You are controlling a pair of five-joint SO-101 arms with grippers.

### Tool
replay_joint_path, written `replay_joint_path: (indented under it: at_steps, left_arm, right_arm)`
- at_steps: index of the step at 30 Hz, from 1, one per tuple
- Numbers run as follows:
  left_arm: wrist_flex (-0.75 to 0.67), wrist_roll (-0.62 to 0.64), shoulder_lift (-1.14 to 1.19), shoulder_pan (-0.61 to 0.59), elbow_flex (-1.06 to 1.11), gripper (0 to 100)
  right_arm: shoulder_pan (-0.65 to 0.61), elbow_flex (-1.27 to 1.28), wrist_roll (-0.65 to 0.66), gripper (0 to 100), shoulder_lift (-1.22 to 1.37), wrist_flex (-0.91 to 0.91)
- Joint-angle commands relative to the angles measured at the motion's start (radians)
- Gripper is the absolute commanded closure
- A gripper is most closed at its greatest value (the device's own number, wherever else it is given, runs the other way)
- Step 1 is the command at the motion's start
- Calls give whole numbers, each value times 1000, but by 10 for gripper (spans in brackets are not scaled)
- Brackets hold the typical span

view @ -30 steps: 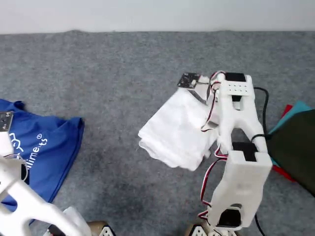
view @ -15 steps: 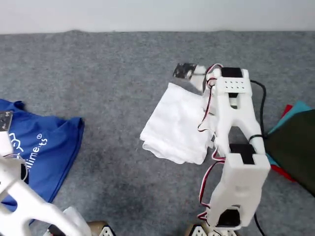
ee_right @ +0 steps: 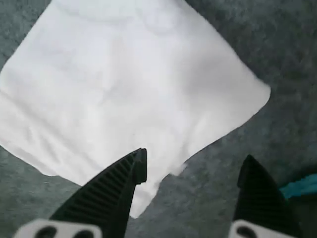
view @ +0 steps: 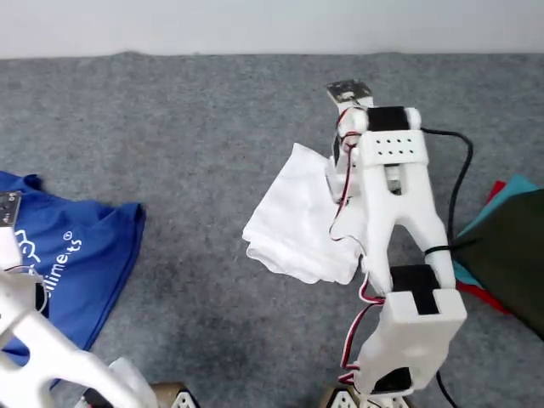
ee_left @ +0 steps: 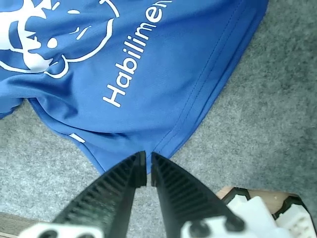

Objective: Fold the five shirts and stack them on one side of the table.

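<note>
Where the right arm (view: pixel 399 212) reaches out from the near edge of the worktop (view: pixel 187 127), we find its tool (ee_right: pixel 190 191) set wide, with both jaws well apart and gripping nothing. The tool hangs above the white shirt (ee_right: pixel 124 89), one jaw over the cloth and the other over the bare grey surface just beside it.

The white shirt (view: pixel 293 221) is folded into a rough square. It lies flat a little right of the worktop's middle, turned so that one corner points toward the far edge. The right arm covers its right-hand margin in the high view.

The blue shirt (view: pixel 76 255) lies spread out at the left edge of the worktop, printed side up, well apart from the white shirt. The left arm (view: pixel 42 353) stands at the near left corner. Its tool (ee_left: pixel 147 171) is narrow: the jaws are drawn almost together, with a thin slit between them. The tips show right at the hem of the blue shirt (ee_left: pixel 148 74), where the cloth meets the grey surface. We cannot tell whether they touch the cloth.

At the right edge of the worktop lies a dark shirt (view: pixel 510 246). A teal shirt (view: pixel 518 184) and a red shirt (view: pixel 484 296) show beneath it at its margins.
</note>
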Motion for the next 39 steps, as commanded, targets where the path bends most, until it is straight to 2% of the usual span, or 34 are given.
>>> replay_joint_path:
  at_steps: [1, 5, 7, 13, 22, 28, 33, 39]
  left_arm:
    - [-18, 3, -18, 9, -8, 964]
    - [-18, 2, -18, 9, -8, 964]
    - [-18, 2, -18, 9, -10, 964]
    - [-18, -46, -17, 9, -10, 964]
    - [-18, -49, -17, 9, -12, 964]
    - [-18, -80, -17, 8, -10, 964]
    - [-18, -84, -17, 8, -12, 964]
    - [-18, -84, -17, 8, -10, 964]
  right_arm:
    - [-44, -52, -295, 668, -59, 77]
    - [-81, -49, -502, 533, -56, 104]
    - [-85, -48, -548, 486, -53, 90]
    - [-81, -38, -647, 479, 38, -62]
    - [-87, -38, -810, 483, 265, -278]
    - [-87, -38, -809, 631, 401, -361]
    - [-85, -44, -801, 767, 460, -337]
    - [-81, -44, -732, 889, 460, -308]
